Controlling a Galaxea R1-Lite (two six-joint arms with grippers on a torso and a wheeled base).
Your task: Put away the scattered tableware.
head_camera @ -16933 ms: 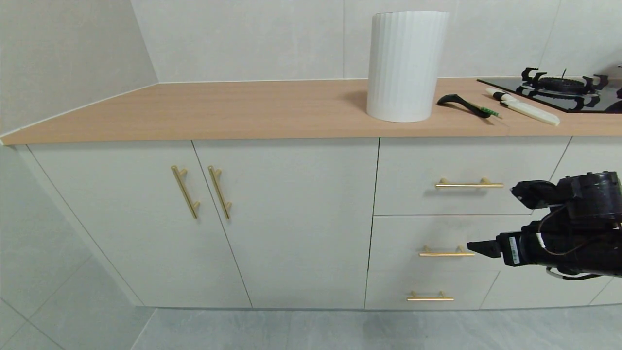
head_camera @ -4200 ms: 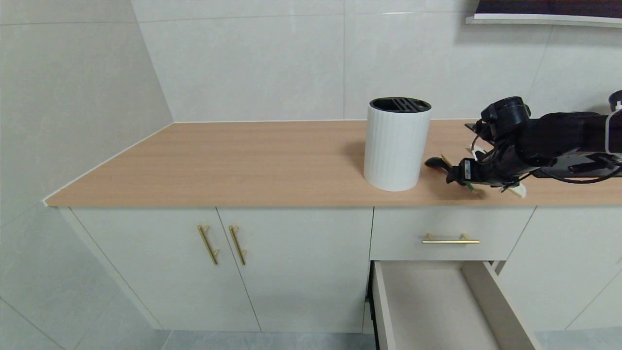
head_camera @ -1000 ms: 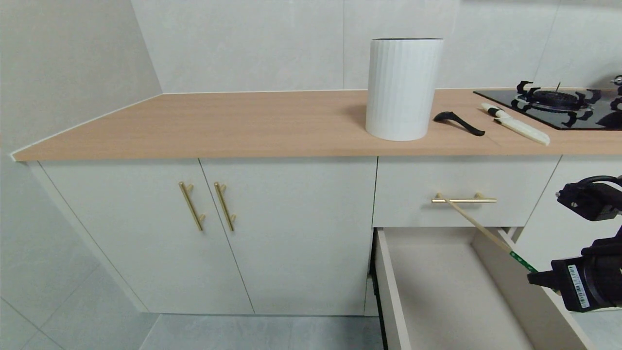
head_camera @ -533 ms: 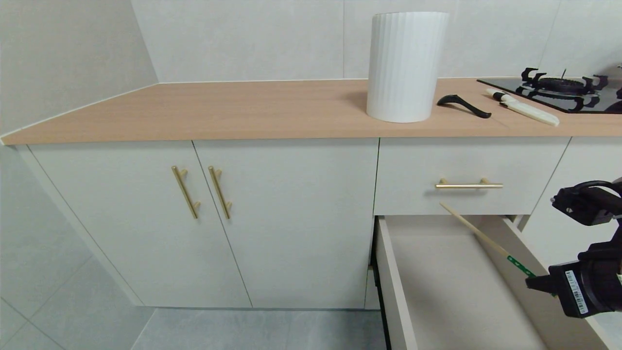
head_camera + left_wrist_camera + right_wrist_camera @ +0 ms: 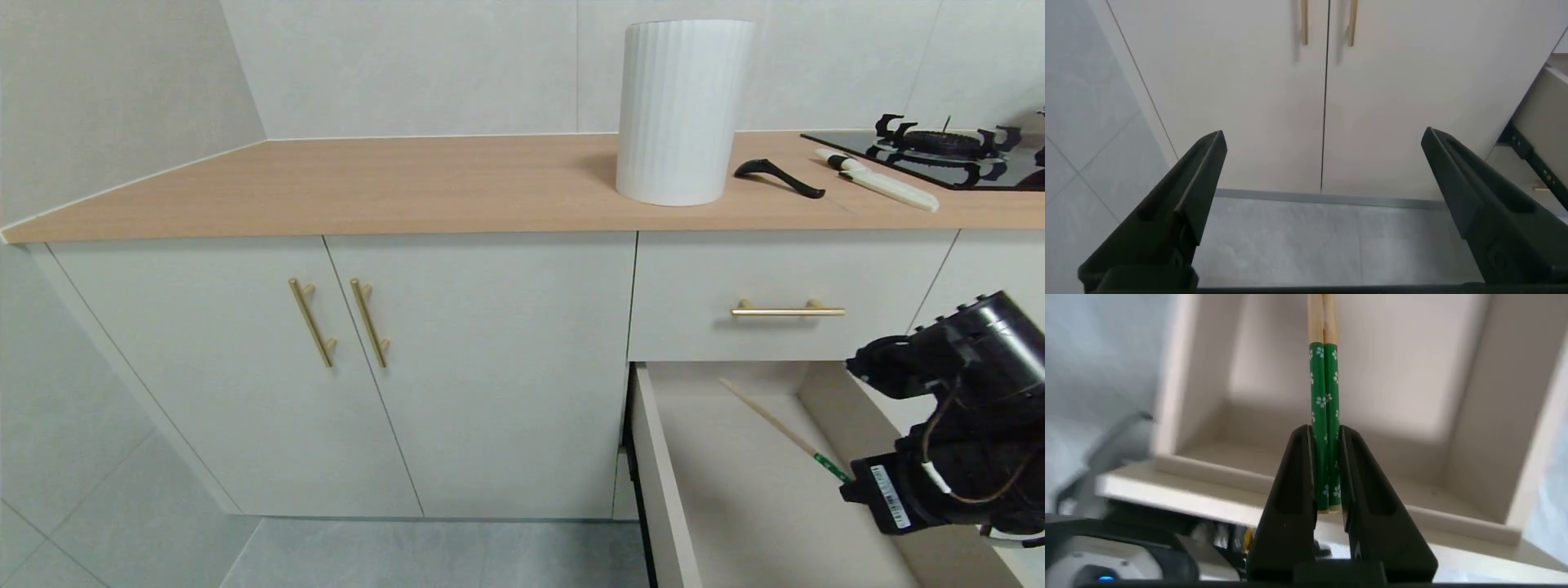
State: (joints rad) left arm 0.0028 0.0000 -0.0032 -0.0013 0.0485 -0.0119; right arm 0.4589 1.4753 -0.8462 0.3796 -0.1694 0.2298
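The right hand (image 5: pixel 849 492) is shut tight on a pair of chopsticks (image 5: pixel 775 429), pinching them by their green ends. It hangs low over the open drawer (image 5: pixel 735 506), close to the drawer's right wall and toward its front.

From the hand, the chopsticks run long and straight toward the back of the drawer, slanting a little toward its left wall. Their long line goes almost the same way as the drawer's own long side, front to back. That matters most. I think the sticks will lie flat inside if the hand goes down a bit and lets go. The far tips are near the back wall, but I cannot tell if they touch the drawer floor.

The left hand (image 5: pixel 1323 139) is wide open and holds nothing. It faces the cupboard doors (image 5: pixel 1327 82), off to the left of the drawer, so the right hand is the one for this job.

Up on the tabletop (image 5: pixel 408 188), toward its right end, a black curved tool (image 5: pixel 780 177) and a white knife (image 5: pixel 882 181) lie beside a tall white holder (image 5: pixel 682 114). They look like the next things to put away.

If the hand lets go too high, the sticks may bounce or roll apart.
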